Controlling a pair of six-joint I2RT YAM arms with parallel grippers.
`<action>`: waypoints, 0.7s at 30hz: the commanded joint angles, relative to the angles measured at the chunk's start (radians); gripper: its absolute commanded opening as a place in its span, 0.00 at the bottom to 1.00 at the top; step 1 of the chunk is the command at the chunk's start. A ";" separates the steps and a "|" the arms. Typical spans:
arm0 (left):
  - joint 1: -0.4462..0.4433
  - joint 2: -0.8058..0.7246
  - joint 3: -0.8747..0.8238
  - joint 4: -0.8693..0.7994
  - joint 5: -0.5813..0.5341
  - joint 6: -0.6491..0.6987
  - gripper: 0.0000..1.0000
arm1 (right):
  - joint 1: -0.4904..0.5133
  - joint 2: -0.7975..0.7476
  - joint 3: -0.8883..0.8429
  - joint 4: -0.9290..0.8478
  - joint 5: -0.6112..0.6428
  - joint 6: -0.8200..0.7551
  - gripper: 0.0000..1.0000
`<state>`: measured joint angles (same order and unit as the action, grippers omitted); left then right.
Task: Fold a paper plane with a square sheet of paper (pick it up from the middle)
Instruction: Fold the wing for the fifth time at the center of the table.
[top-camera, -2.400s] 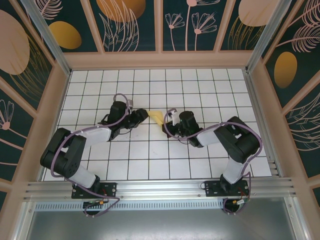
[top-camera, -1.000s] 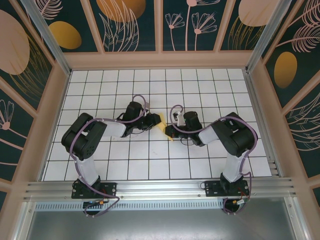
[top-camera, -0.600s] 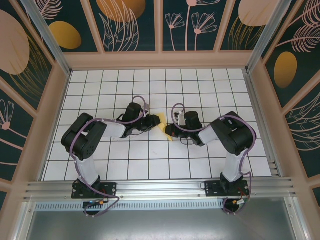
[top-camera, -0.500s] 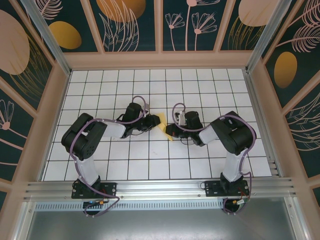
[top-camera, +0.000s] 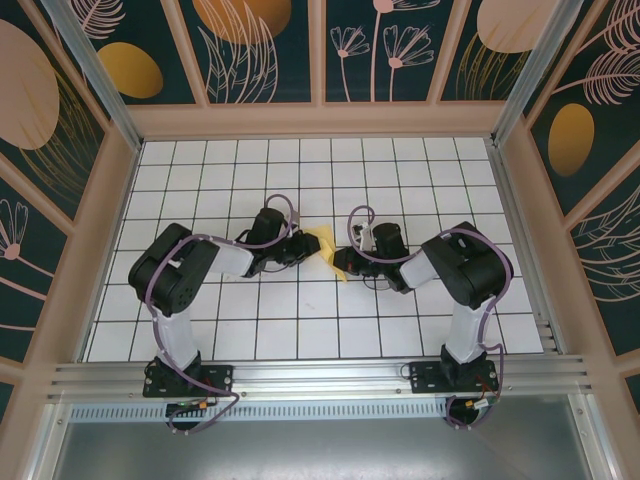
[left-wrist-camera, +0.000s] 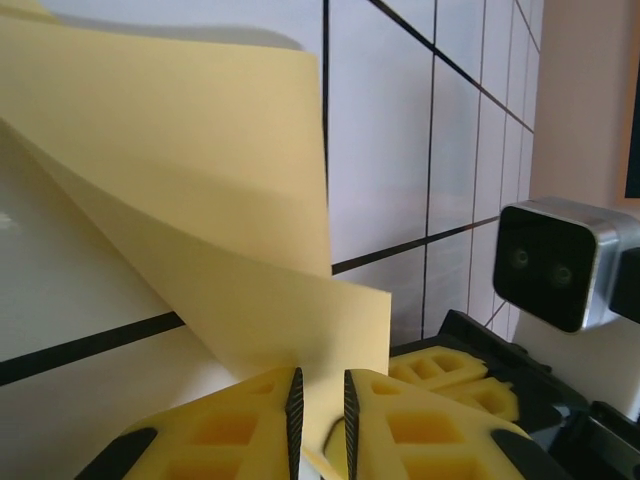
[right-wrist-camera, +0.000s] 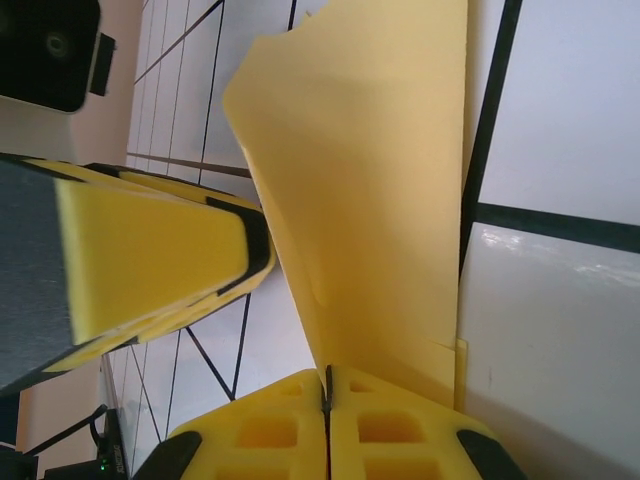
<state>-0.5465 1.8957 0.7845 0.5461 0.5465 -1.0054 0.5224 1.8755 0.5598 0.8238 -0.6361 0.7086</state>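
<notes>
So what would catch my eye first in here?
A creased pale-yellow sheet of paper sticks up at the middle of the white gridded table, between two black arms that reach in from either side. The right gripper is pinched shut on one edge of it. The left gripper straddles another edge, with a slim gap between its yellow pads.

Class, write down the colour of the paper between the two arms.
Plain pale yellow, no pattern. The paper shows best in the right wrist view.

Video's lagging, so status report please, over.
Right gripper shut on paper sheet. Left gripper just open, paper edge between its jaws. Nothing blocking.
</notes>
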 joint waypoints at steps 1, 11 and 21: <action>-0.007 0.028 0.044 -0.008 0.017 0.021 0.22 | -0.011 0.023 -0.009 -0.049 0.005 -0.027 0.09; -0.012 0.054 0.087 -0.057 0.009 0.035 0.22 | -0.012 0.024 0.013 -0.100 0.009 -0.049 0.17; -0.012 0.013 0.071 -0.049 0.014 0.045 0.23 | -0.013 0.048 0.033 -0.159 0.008 -0.039 0.07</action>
<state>-0.5556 1.9289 0.8513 0.4965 0.5495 -0.9871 0.5163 1.8771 0.5880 0.7616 -0.6605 0.6834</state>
